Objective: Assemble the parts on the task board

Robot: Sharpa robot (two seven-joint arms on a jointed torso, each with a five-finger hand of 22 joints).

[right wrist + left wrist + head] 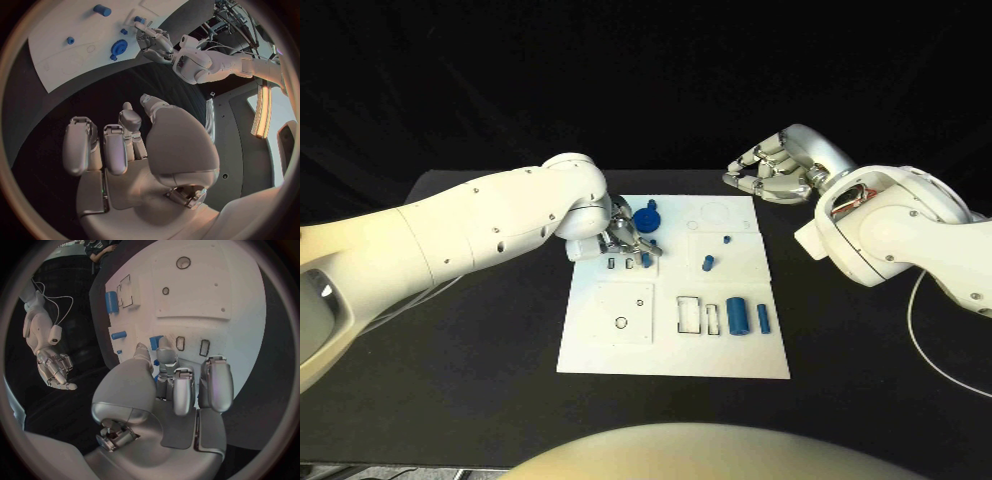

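The black bench (473,400) carries the white task board (678,340), which lies flat in the middle, within reach of both arms. The left hand (620,240) is down over the board's far left part, beside a row of small slots. Its fingers (185,390) are curled inward with the thumb drawn toward them, and a small blue part (155,342) shows just at their tips; I judge that it is being pinched for seating in a slot, though the fingers hide the contact and I cannot tell for certain. The right hand (773,172) hangs off the board's far right corner, above the bench, holding nothing, its fingers loosely curled and apart; it looks parked out of the way while the left hand works.

On the board, a blue gear-like piece (645,217) sits near the far edge, right beside the left hand. Two blue cylinders (737,316) stand side by side near the right edge, next to an outlined rectangular recess (689,314), probably awaiting insertion. A short blue peg (708,264) lies loose near the middle, and a still smaller blue piece (728,239) lies beyond it, too tiny to identify.
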